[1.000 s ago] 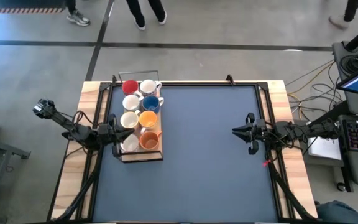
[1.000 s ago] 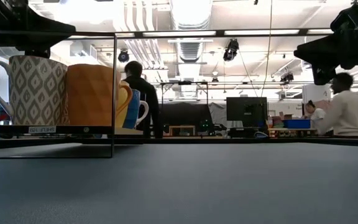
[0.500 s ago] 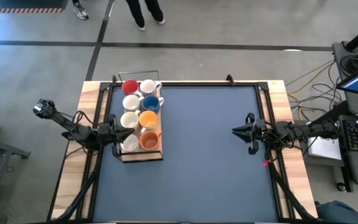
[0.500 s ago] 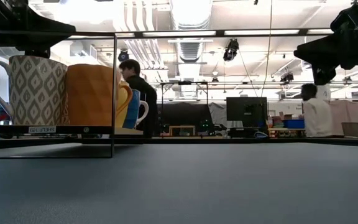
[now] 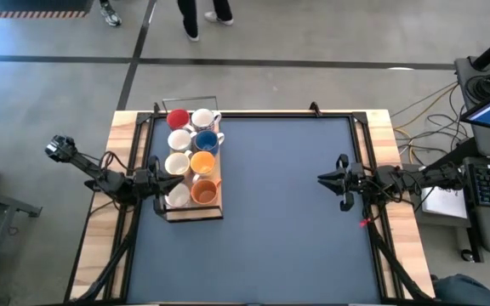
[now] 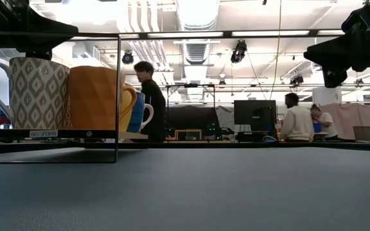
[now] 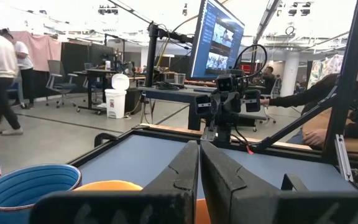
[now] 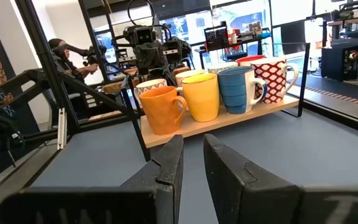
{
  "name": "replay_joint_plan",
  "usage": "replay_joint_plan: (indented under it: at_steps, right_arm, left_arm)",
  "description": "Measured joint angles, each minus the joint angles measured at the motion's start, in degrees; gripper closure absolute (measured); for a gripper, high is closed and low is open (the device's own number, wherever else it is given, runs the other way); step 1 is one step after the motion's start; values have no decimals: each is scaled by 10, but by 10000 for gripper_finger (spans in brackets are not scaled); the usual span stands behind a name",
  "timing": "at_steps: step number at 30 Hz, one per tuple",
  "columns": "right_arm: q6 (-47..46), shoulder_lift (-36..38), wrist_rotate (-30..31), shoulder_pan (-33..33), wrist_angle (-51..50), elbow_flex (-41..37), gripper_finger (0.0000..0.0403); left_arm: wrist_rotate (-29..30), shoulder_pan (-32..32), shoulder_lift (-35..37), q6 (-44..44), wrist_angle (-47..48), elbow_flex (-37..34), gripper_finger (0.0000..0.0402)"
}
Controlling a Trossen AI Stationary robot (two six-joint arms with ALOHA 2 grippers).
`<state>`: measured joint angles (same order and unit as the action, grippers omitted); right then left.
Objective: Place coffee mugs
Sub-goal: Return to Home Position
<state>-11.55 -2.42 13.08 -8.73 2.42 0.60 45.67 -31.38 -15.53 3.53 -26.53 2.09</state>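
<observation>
Coffee mugs [image 5: 191, 161]: eight, in two rows on wooden rack [image 5: 196, 212] at table's left edge (none held). Left gripper [image 5: 159, 190]: above rack, fingers pressed together. Right gripper [image 5: 340, 181]: well apart at the right edge, narrowly parted, empty.

We note a dark blue-grey worktop [image 5: 279, 212]; mugs: red [image 5: 178, 118], blue [image 5: 206, 142], yellow-orange [image 5: 202, 162], orange [image 5: 204, 192], and near-left grey-and-white diamond-patterned [image 6: 37, 93].

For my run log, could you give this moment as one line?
mugs: all on rack | left gripper: shut, above rack | right gripper: empty, idle at table's right
</observation>
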Motion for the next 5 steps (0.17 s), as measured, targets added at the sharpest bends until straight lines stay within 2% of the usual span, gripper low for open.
replay_joint_plan:
  at_steps: [5]
  right_arm:
    - [0, 0, 0, 0, 0, 0, 349]
  left_arm:
    - [0, 0, 0, 0, 0, 0, 402]
